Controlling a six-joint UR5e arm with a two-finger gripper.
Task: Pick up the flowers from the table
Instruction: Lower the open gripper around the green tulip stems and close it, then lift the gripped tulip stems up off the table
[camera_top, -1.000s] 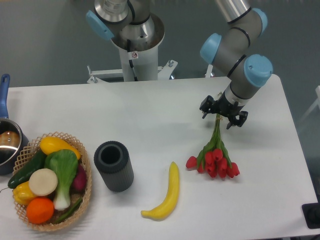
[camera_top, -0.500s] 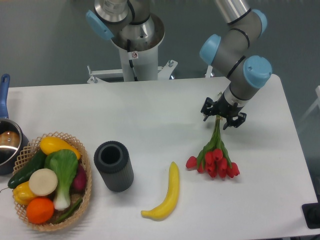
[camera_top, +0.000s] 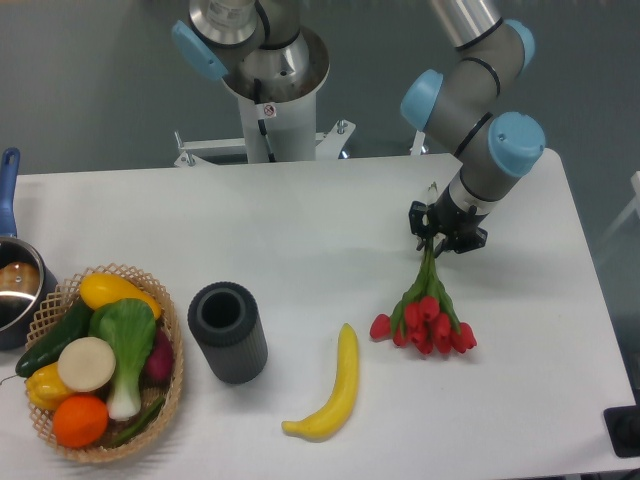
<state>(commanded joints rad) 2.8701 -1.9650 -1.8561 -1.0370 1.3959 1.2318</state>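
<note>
Fingers (camera_top: 433, 236) pinched narrow on the stem end of the flowers (camera_top: 425, 310). Blooms lie just below the fingers on the surface (camera_top: 300, 230); banana (camera_top: 335, 388) further down-left.

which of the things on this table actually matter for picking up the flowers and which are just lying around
Part of the job:
- the flowers, red tulips lying on the table
- the hand, closed around the stem ends

Just lying about:
- banana
- dark ribbed cylinder
- wicker basket of vegetables and fruit
- pot at the left edge
</note>
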